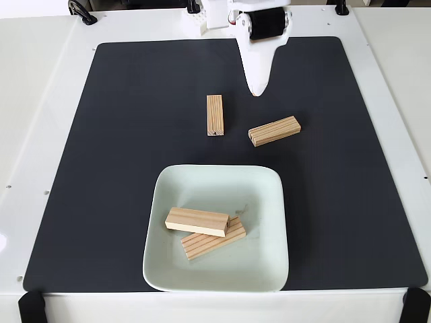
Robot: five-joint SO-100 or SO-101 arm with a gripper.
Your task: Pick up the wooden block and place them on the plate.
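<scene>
Two wooden blocks lie on the black mat: one [215,115] lengthwise toward the arm, another [274,130] slanted to its right. Two more wooden blocks rest inside the pale green plate [160,269], one [197,221] lying partly across the other [213,239]. The plate sits at the mat's near edge, with a small dark smudge near its centre. My white gripper [257,91] points down from the top of the fixed view, its fingers closed to a single tip with nothing held. The tip hovers just behind the two loose blocks, between them.
A black mat [101,168] covers most of the white table [34,101]. The arm's base [215,17] stands at the far edge. Black clamps [31,306] sit at the near corners, another [82,12] at the far left.
</scene>
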